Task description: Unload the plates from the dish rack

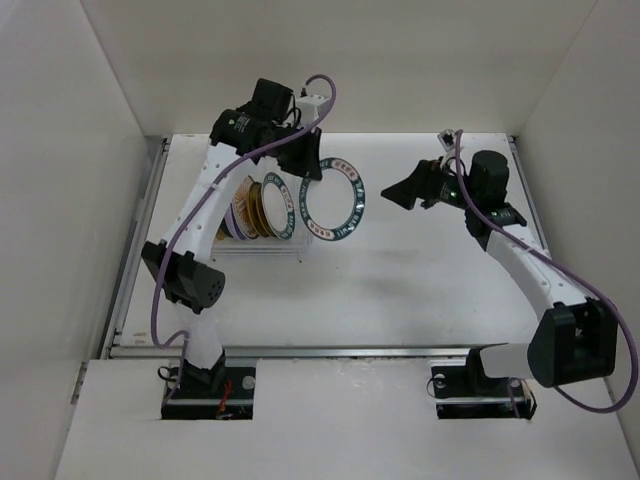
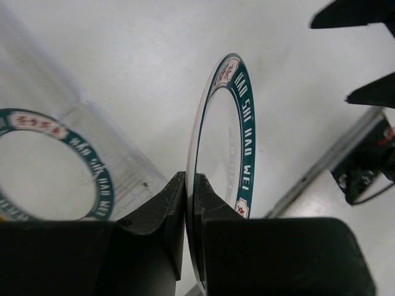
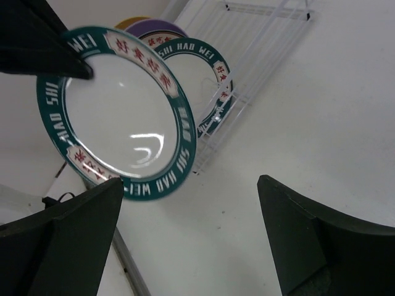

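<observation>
Desk [image 1: 420,280] carries the dish rack [image 1: 260,252] toward 9 o'clock, with the other plates [image 1: 262,205] standing in its slots. My left pincer [image 2: 190,185] is clamped on the rim of one teal-rim plate [image 1: 335,197], held on edge at the rack's 3 o'clock, clear of the slots. My right pincer [image 3: 191,180], fingers spread apart, faces it, probably for a handoff. The rim reads "SHI HAO WEI", plus red Chinese characters.

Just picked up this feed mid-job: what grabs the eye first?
The left gripper pinches a white plate with a dark-teal lettered rim by its edge, just right of the clear plastic dish rack. The open right gripper faces it; more plates stand in the rack.
</observation>
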Motion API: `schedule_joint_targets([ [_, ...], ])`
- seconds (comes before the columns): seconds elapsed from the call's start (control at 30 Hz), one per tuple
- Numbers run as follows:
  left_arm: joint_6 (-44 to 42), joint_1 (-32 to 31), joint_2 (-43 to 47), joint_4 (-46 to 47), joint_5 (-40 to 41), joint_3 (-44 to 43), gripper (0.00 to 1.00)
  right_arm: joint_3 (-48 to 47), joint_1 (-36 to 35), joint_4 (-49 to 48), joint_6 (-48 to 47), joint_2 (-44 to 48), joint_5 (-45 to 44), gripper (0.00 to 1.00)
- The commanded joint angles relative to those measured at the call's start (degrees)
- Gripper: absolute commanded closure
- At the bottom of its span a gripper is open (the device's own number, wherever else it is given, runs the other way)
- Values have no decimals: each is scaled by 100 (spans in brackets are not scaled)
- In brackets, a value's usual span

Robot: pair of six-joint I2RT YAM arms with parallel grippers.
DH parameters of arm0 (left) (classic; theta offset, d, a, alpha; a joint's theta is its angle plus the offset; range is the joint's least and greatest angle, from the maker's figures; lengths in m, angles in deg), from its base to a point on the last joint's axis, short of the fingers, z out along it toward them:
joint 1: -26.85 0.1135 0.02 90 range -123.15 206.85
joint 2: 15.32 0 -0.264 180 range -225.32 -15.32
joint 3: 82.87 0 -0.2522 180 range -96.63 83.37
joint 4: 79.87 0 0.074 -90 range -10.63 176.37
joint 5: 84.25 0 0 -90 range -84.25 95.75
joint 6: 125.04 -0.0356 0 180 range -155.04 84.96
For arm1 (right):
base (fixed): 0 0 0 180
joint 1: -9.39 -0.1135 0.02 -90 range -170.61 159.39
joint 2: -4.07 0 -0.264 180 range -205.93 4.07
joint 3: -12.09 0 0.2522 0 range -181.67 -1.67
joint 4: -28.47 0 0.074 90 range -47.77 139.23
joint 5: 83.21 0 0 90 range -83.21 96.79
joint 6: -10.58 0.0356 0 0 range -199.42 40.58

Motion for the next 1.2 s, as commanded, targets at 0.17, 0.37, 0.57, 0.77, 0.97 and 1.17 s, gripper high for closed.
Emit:
schedule_joint_targets([
  [0.17,-145,-138,-181,-90,-1765,245,100,139,-337,-1105,419,-764,601,14],
  [0.37,-197,-138,-181,-90,-1896,298,100,87,-732,-1325,535,-1310,919,35],
  [0.57,-136,-138,-181,-37,-1338,298,100,-63,-795,-1669,1035,-1952,1480,100],
  [0.77,-30,-138,-181,16,105,298,81,-54,-795,-1669,1088,-1760,1192,100],
  [0.97,128,-138,-233,16,1318,27,10,-54,-734,-1248,1088,-1426,594,100],
  [1.17,373,29,-102,68,2838,-220,0,52,-418,-801,1290,-899,-405,100],
])
